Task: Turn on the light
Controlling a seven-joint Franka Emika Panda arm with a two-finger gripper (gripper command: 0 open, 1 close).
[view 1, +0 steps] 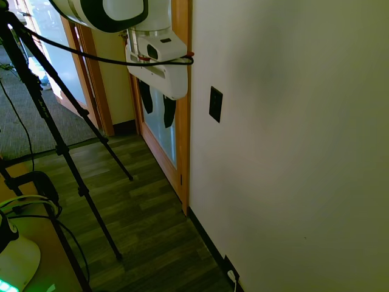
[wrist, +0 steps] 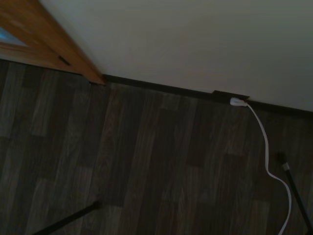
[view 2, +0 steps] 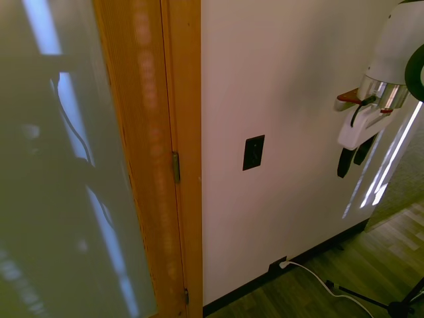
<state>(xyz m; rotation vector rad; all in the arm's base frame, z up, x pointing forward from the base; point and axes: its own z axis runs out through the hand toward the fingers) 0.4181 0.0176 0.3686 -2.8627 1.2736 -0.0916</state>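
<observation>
Approaching the switch (view 1: 215,104), no contact yet.
I am hanging my pincer (view 1: 157,103) empty, fingers slightly parted and pointing down, at the switch's 9 o'clock, well clear of the wall (view 1: 292,152).

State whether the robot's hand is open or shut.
Open: the hand hangs with its two dark fingers apart, holding nothing, away from the switch.

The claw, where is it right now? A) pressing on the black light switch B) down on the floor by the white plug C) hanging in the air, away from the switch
C. The claw hangs in the air off to the side of the black switch plate, with bare wall showing between them, and its two dark fingers point down and touch nothing.
</observation>
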